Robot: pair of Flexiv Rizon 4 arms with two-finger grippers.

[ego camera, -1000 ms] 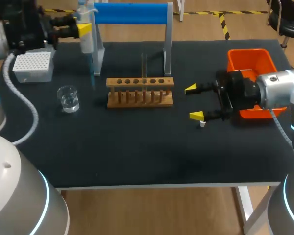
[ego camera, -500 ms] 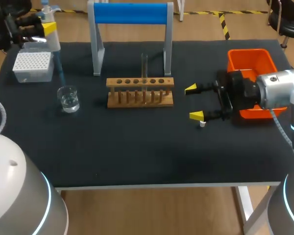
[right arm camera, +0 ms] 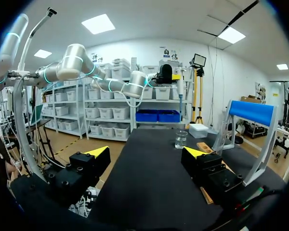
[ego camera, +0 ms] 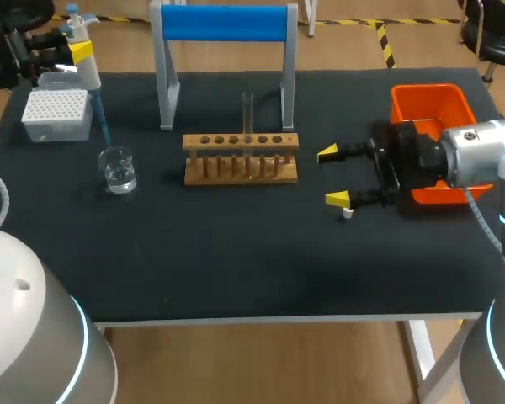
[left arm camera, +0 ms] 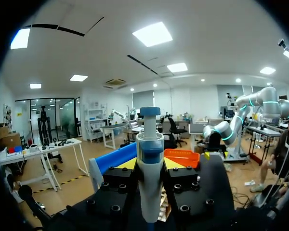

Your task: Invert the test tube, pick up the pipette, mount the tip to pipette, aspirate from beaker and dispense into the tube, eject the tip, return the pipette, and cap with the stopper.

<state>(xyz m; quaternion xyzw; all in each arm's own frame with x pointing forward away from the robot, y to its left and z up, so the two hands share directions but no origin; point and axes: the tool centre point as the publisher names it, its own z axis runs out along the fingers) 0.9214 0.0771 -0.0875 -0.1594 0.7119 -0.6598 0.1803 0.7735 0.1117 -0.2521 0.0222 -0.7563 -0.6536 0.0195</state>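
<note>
Within the last second the left tool [ego camera: 77, 52] had carried the pipette [ego camera: 88, 76] clear of the blue-topped stand [ego camera: 223, 23], which now stood well off to that tool's side. Most of that travel came in the first half-second; after it the tool only drifted a little further the same way. Its fingers were clamped on the pipette's white body from both sides, the plunger standing above them and the thin blue shaft hanging below. The tip box [ego camera: 57, 114] lay under and just beside the tool, and the beaker [ego camera: 118, 170] sat near the shaft's lower end, though the shaft looked raised above both. Whether a tip was already seated could not be told.

The right tool [ego camera: 332, 176] had not moved. Its fingers stood apart and held nothing, well above the counter [ego camera: 236, 269], with the small white stopper [ego camera: 348, 214] lying just beside one fingertip. The test tube [ego camera: 247, 114] stood upright in the wooden rack [ego camera: 240, 160], ahead of the right tool's open fingers.

The pick-up therefore looked finished, and the pipette was placed for the tip-mounting step. That step would call for lining the shaft squarely over one hole of the tip box before pressing down, since a skewed press could seat the tip badly
</note>
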